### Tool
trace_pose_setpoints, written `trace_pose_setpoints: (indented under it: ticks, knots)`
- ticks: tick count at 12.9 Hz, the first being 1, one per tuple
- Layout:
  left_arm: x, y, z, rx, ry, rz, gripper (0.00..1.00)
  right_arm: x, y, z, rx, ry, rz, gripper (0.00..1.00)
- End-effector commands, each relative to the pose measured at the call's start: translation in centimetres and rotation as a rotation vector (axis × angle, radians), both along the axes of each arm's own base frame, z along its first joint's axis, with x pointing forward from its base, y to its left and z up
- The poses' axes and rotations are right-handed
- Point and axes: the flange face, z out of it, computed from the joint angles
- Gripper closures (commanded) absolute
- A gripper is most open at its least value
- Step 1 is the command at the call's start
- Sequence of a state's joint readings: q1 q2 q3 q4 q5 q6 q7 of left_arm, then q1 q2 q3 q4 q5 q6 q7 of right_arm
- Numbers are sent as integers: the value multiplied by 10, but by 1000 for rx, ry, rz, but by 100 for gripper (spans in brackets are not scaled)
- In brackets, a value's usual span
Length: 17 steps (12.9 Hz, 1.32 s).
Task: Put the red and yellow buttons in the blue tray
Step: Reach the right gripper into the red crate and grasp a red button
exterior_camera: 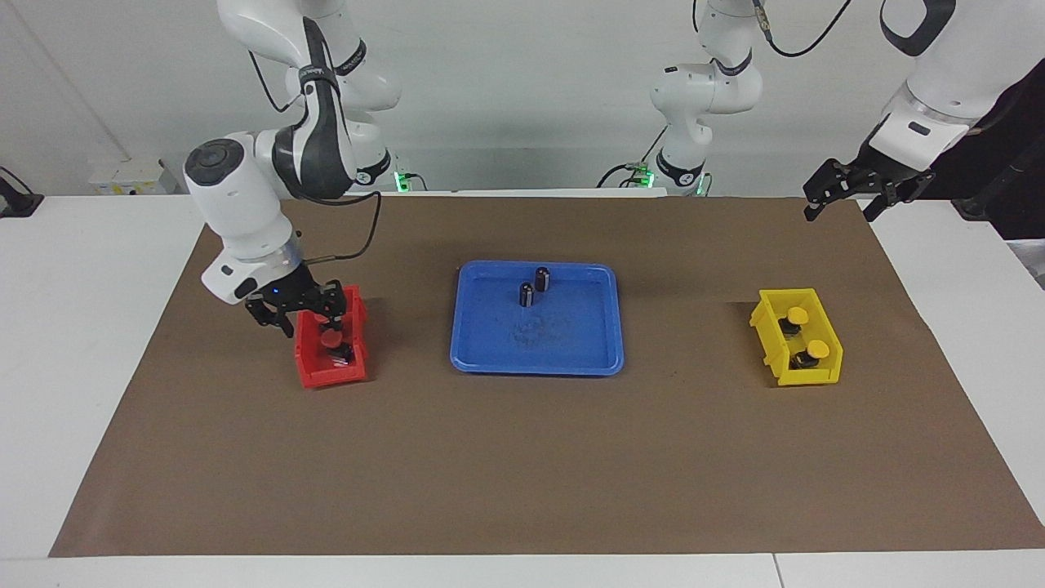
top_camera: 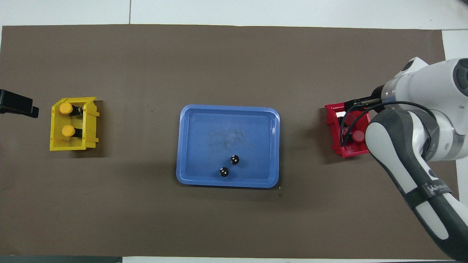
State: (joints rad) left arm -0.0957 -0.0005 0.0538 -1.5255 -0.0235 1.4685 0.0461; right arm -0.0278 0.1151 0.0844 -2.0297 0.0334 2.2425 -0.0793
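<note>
Right gripper (exterior_camera: 306, 314) is down over the red bin (exterior_camera: 331, 371), fingers spread wide above a red button (exterior_camera: 331, 336) — yellow buttons (exterior_camera: 798, 314) sit in the yellow bin (exterior_camera: 796, 377) under the waiting left gripper (exterior_camera: 857, 192), also open — blue tray (exterior_camera: 490, 359) between them

Bright, even light from above fills both views. Soft shadows hug the blue tray (exterior_camera: 490, 359) and the bins. Focus is sharp throughout, without glare or blur.
</note>
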Motion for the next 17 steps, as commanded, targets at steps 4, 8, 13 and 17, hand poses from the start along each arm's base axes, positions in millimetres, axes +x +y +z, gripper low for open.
trace_pose_setpoints:
  ticks: [4, 8, 13, 17]
  knots:
    - [-8, 2, 3, 18, 3, 9, 0, -18, -1, -22, 13, -13, -18, 32]
    - [-13, 4, -3, 19, 20, 15, 0, -16, -5, -36, 8, -13, 24, 37]
    - [-22, 5, -12, 18, 32, 29, 0, -17, -8, -45, 4, -6, 68, 37]
    - [-22, 5, -10, 18, 29, 29, 0, -26, -8, -55, 1, -22, 69, 42]
